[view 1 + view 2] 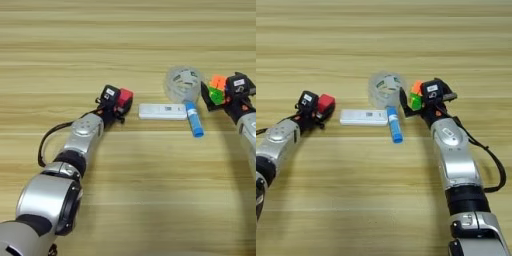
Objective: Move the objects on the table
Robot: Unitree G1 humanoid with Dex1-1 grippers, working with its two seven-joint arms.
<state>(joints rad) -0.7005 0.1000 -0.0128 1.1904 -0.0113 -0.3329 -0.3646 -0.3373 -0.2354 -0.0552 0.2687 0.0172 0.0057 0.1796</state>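
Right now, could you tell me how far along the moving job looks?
Nothing looks finished. In hand: the left gripper holds the red cube, the right gripper is open and empty by the puzzle cube. Left: the white bar, blue tube and clear ring lie untouched.

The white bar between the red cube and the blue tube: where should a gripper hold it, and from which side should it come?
Probably from above, at the middle of the white bar, with the fingers across its narrow width. It lies flat and long, left to right. Its ends are crowded: the red cube in the left gripper is near one, the blue tube is at the other. The long edges are free.
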